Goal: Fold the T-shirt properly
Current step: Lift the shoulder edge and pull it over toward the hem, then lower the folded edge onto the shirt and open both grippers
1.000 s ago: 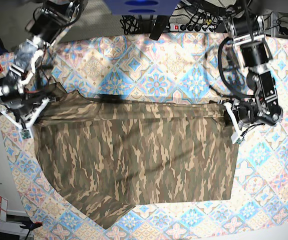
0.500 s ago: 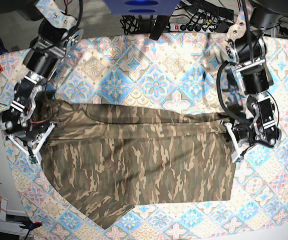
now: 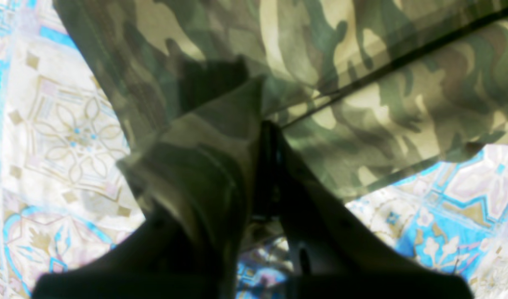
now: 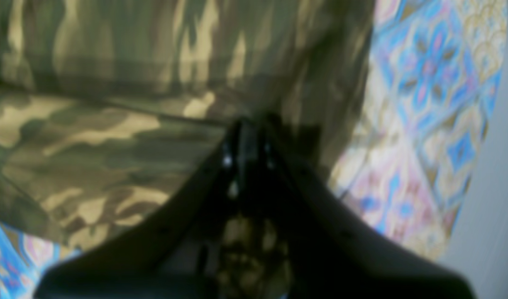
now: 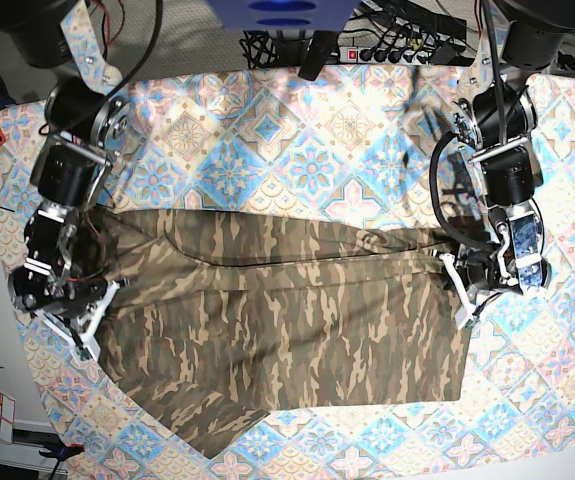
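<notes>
Both end effectors, left (image 5: 464, 283) and right (image 5: 87, 322), clench the half-folded olive-brown camouflage fabric T-shirt (image 5: 287, 330) between them; further folds remain.

I see the T-shirt (image 5: 287, 320) in olive, brown and tan camouflage, tablecloth (image 5: 297, 140) in blue, pink and cream floral tiles, black power strip (image 5: 397, 50) at upper centre

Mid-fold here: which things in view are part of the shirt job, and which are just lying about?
Part of the job:
- T-shirt, camouflage print
- left claw, shut on the T-shirt's edge
- right claw, shut on the T-shirt's opposite edge

Lying about:
- tablecloth under the shirt
- power strip at the table's far edge
</notes>
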You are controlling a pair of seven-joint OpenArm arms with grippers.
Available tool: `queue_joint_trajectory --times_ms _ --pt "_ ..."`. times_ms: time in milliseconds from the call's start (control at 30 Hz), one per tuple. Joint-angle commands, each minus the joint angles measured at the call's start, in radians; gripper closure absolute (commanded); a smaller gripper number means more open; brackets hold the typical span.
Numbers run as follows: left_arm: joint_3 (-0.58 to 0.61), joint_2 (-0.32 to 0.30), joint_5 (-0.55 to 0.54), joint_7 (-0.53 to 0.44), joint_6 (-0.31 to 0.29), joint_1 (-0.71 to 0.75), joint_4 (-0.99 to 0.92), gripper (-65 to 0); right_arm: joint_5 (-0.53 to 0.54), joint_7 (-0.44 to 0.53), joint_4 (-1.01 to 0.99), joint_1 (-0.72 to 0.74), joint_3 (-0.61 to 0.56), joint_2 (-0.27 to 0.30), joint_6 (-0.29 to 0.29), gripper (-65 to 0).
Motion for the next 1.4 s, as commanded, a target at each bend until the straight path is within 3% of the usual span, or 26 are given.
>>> queue_joint_trajectory --times_ms 0,133,267,433,533,633,733,800,900,1200,1367 --pt "-0.002 -0.016 0.002 -0.011 0.005 -0.027 0.017 0.0 0.008 0.036 -0.007 0.046 -0.005 0.028 -0.032 -0.7" --pt "-0.001 -0.016 0.002 -0.013 0.02 -0.027 0.016 0.0 0.008 0.12 -0.153 0.112 -0.053 0.045 -0.068 -0.7" --pt "0.001 -0.016 -0.003 -0.057 0.08 -0.022 0.016 0.0 0.008 0.214 -0.3 0.176 -0.087 0.055 -0.071 -0.7" --pt "0.001 -0.015 -0.006 -0.062 0.091 -0.004 0.016 0.0 0.008 0.373 -0.392 0.208 -0.099 0.055 -0.071 -2.6" --pt "0.004 -0.015 -0.006 -0.06 0.091 -0.001 0.016 -5.0 0.008 0.39 -0.387 0.21 -0.142 0.055 -0.071 -15.5" --pt "-0.001 -0.015 -0.006 -0.062 0.091 0.001 0.016 -20.0 0.008 0.393 -0.372 0.208 -0.174 0.055 -0.071 -32.3" --pt "-0.002 -0.015 -0.006 -0.078 0.091 0.001 0.017 -30.9 0.009 0.399 -0.338 0.207 -0.176 0.055 -0.071 -47.3" --pt "-0.004 -0.015 -0.006 -0.128 0.091 0.001 0.017 -35.1 0.009 0.399 -0.301 0.205 -0.176 0.055 -0.071 -56.2" --pt "-0.005 -0.015 -0.007 -0.174 0.091 -0.001 0.019 -36.8 0.009 0.401 -0.239 0.202 -0.176 0.055 -0.071 -64.3" --pt "-0.234 -0.016 -0.207 -0.401 0.085 0.018 0.02 -36.6 0.009 0.436 -0.03 0.102 -0.174 0.055 -0.071 -65.0" --pt "-0.26 -0.023 -0.233 -0.419 0.091 0.016 0.019 -36.8 0.009 0.45 0.032 0.038 -0.174 0.055 -0.071 -65.0"
